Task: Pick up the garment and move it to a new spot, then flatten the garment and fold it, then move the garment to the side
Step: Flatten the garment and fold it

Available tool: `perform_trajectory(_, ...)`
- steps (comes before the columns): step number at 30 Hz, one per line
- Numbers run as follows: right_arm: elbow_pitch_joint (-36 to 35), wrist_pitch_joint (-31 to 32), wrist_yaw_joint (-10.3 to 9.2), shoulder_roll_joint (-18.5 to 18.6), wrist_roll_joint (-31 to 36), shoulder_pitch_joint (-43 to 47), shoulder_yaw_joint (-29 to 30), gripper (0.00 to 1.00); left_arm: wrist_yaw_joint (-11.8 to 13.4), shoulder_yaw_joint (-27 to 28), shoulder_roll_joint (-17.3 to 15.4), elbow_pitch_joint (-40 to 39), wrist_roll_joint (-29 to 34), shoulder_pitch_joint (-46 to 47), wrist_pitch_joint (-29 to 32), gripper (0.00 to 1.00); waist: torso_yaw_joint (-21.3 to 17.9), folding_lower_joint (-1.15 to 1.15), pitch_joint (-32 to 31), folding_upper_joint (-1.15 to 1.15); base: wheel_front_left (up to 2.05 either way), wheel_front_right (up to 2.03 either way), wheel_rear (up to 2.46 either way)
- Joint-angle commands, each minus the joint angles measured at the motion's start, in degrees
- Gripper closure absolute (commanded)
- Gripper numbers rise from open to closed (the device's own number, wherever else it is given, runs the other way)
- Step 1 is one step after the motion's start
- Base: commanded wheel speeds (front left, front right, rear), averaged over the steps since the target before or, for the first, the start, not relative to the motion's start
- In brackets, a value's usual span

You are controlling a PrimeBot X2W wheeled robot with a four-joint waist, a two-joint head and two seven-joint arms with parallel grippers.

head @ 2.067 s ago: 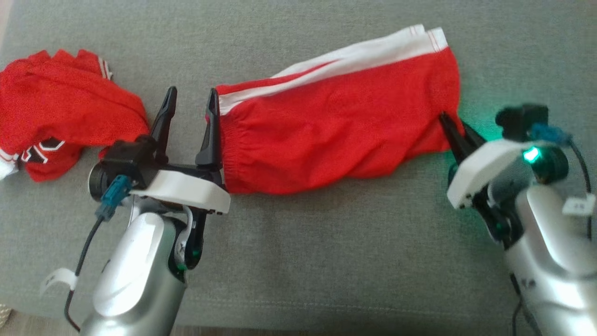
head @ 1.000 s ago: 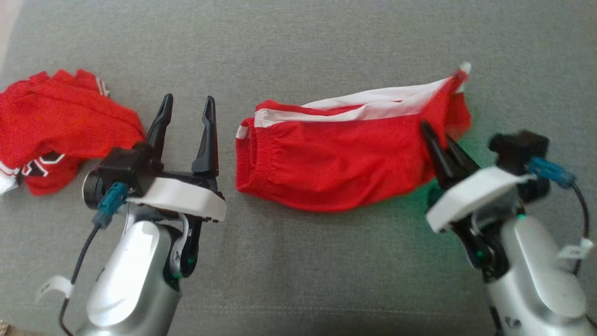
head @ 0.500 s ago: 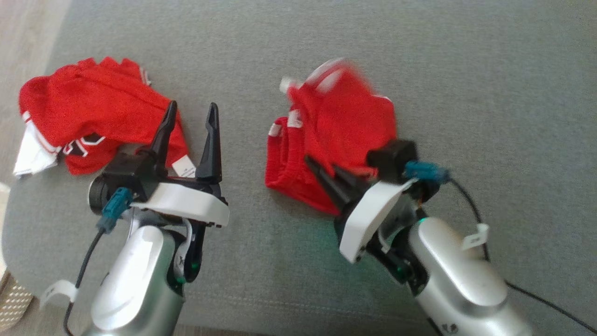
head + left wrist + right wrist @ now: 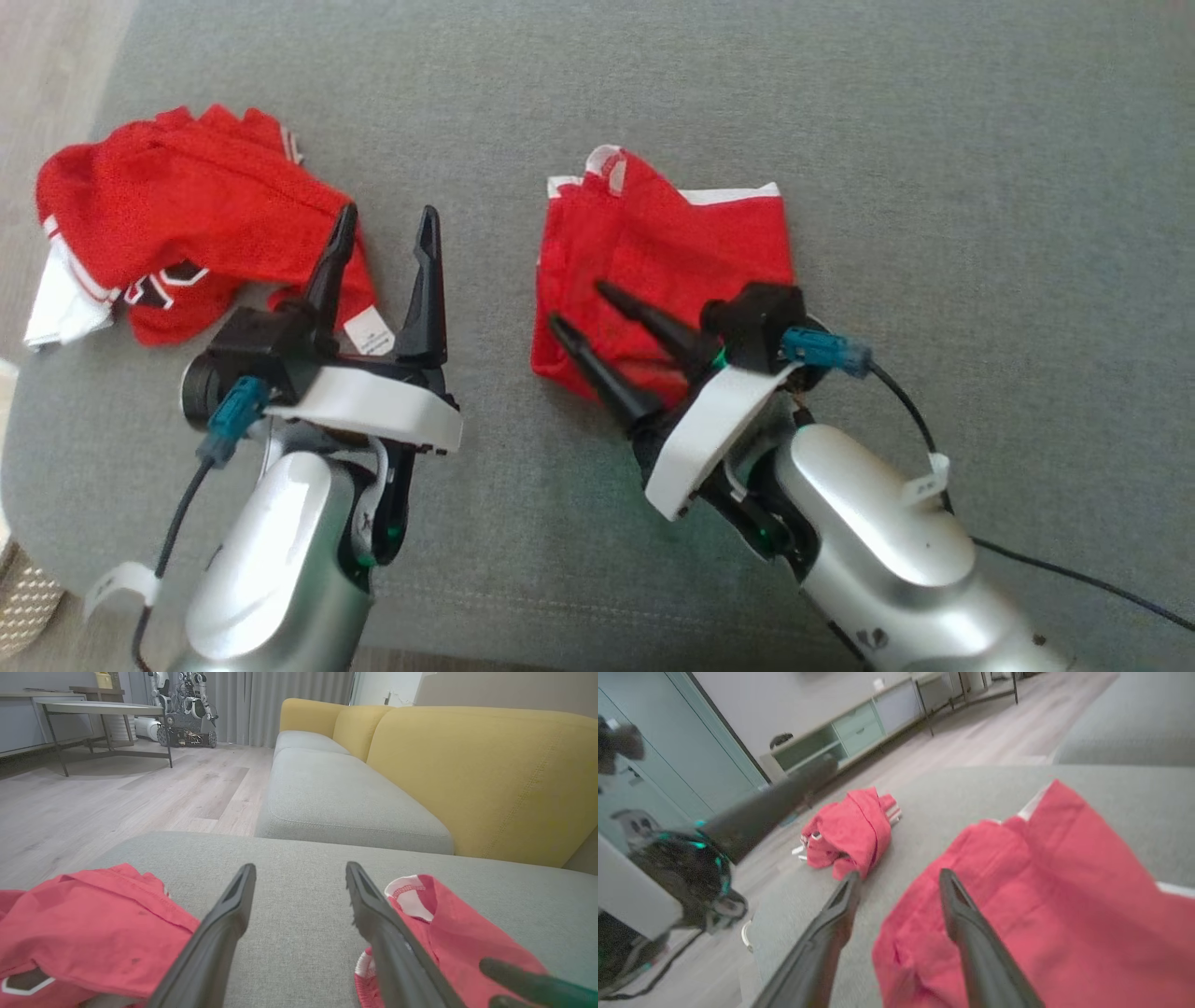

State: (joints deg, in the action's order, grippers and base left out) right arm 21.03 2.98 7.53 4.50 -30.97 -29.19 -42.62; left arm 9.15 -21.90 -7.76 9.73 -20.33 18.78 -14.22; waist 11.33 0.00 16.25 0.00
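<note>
Garment [image 4: 187,205] lay crumpled at the far left of the grey sofa seat [image 4: 840,140], close to the seat's edge, pale wood floor [image 4: 47,75] beyond. Red cloth bunched in loose folds. One white sleeve [image 4: 65,303] stuck out on its left side, part of a black print [image 4: 159,285] showed on the near fold, and a small white tag [image 4: 369,331] lay at its right end. Not flattened, not folded.

Left hand [image 4: 386,217] hung just right of that heap, open wide, nothing between its fingers [image 4: 329,261]. In the head view one finger crossed the garment's right edge; whether it touched the cloth, could not tell. Left wrist view put bare grey seat between the two fingers, garment on one side, a second red piece on the other.

Smaller red garment [image 4: 672,243] sat mid-seat, well apart from the first heap. It was doubled over into a rough square, thin white edging along its far side, a white-trimmed corner turned up at far left.

Right hand [image 4: 579,305] reached over the near left corner of that square, fingers parted, holding nothing. Right wrist view: one finger over red cloth, the other over grey seat beside it. Contact with the cloth unclear. Blue plug [image 4: 822,350] sat on its wrist. Yellow backrest [image 4: 467,774] ran behind the next seat along.
</note>
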Motion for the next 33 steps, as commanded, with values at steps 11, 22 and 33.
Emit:
perform_trajectory(11, -11.4, -8.9, -0.04, 4.0, 2.5, 4.6, 14.0, 0.0, 1.3, 2.3, -2.7, -2.1, 0.0, 0.0, 0.0, 0.0, -4.3, 0.0, -1.9, 0.0, 0.0, 0.0, 0.0)
perform_trajectory(22, -20.5, -6.0, -0.04, 4.4, 13.4, 17.1, 38.9, 0.0, 2.2, 3.1, -5.4, -4.2, 0.1, -2.4, 0.8, 0.0, -6.8, 0.0, -3.3, 0.0, 0.0, 0.0, 0.0)
perform_trajectory(33, -26.2, -1.9, -0.04, 2.1, 17.3, 22.3, 42.6, 0.0, 2.9, 2.7, -7.1, -5.9, 0.4, -5.1, 1.6, 0.0, -7.2, 0.0, -6.1, 0.0, 0.0, 0.0, 0.0)
